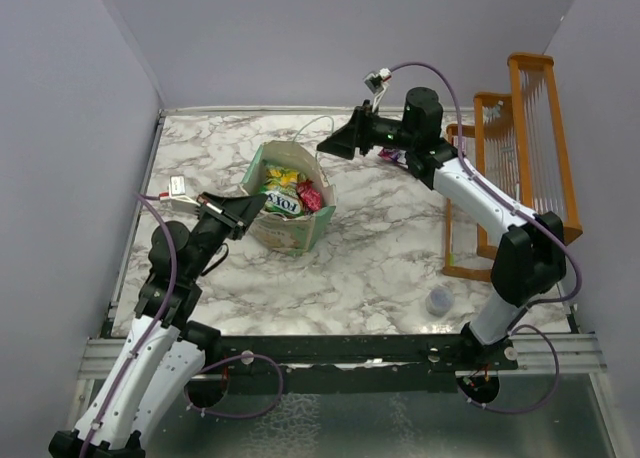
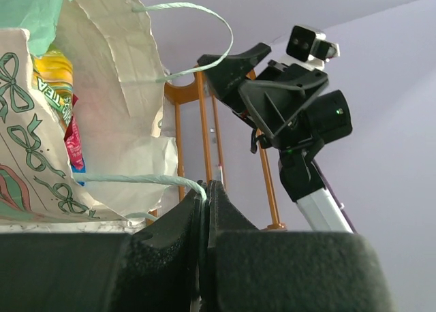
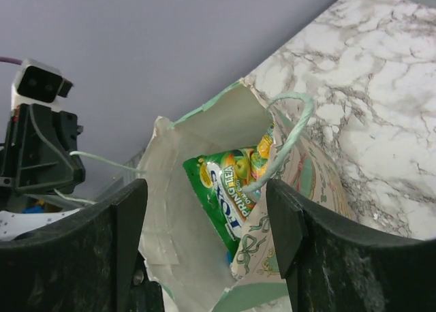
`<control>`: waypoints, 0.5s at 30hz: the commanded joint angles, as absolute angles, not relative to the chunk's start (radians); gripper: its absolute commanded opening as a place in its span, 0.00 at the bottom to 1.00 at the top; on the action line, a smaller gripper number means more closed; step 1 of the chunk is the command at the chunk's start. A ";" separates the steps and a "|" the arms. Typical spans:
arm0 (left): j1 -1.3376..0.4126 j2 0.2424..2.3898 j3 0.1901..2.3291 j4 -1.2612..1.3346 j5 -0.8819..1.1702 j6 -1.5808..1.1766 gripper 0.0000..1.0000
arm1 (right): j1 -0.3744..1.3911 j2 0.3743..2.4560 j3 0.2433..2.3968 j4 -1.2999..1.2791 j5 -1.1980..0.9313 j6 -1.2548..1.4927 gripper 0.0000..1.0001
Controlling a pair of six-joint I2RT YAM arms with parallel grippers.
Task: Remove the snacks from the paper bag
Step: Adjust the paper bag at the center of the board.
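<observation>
Left fingers (image 2: 199, 210) fill the near view, pinched shut on one string handle (image 2: 136, 179) of the paper bag (image 1: 297, 233). Use that hold to steady the mouth. The bag stands open on the desk (image 1: 380, 268) between the arms. The snacks are inside, with the green packet (image 3: 221, 189) on top and the red packet (image 1: 311, 195) beside it on the right arm's side. Right fingers (image 1: 326, 146) are spread wide above the far rim, holding nothing. The other handle loop (image 3: 289, 131) arcs up from the far rim, beyond the green packet, so you'd best enter beside it, not through it. Judgement: come straight down, pinch the packet's upper edge only, stay clear of the paper wall, and lift slowly so the bag doesn't ride up.
</observation>
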State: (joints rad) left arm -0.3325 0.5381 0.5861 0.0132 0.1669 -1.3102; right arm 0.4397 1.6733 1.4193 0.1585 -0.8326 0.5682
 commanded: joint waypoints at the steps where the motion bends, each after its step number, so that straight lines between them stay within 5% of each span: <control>1: -0.332 0.555 0.658 -0.013 0.154 -1.280 0.00 | 0.445 1.737 1.522 0.112 -0.865 0.604 0.73; 4: -0.332 0.565 0.682 -0.051 0.155 -1.257 0.00 | 0.445 1.770 1.545 0.131 -0.871 0.636 0.76; 6: -0.333 0.568 0.689 -0.059 0.153 -1.253 0.00 | 0.445 1.790 1.565 0.156 -0.893 0.661 0.70; 8: -0.333 0.577 0.701 -0.063 0.157 -1.245 0.00 | 0.445 1.798 1.563 0.214 -0.898 0.704 0.54; 11: -0.331 0.634 0.780 -0.121 0.169 -1.184 0.00 | 0.445 1.807 1.563 0.261 -0.902 0.720 0.06; 15: -0.309 0.775 1.009 -0.287 0.205 -1.008 0.00 | 0.446 1.789 1.576 0.114 -0.889 0.596 0.01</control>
State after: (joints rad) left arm -0.3286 0.6804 0.7948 -0.1940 0.1688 -1.1870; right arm 0.4404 1.7897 1.5429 0.1825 -0.8722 0.6773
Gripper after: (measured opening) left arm 0.036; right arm 0.024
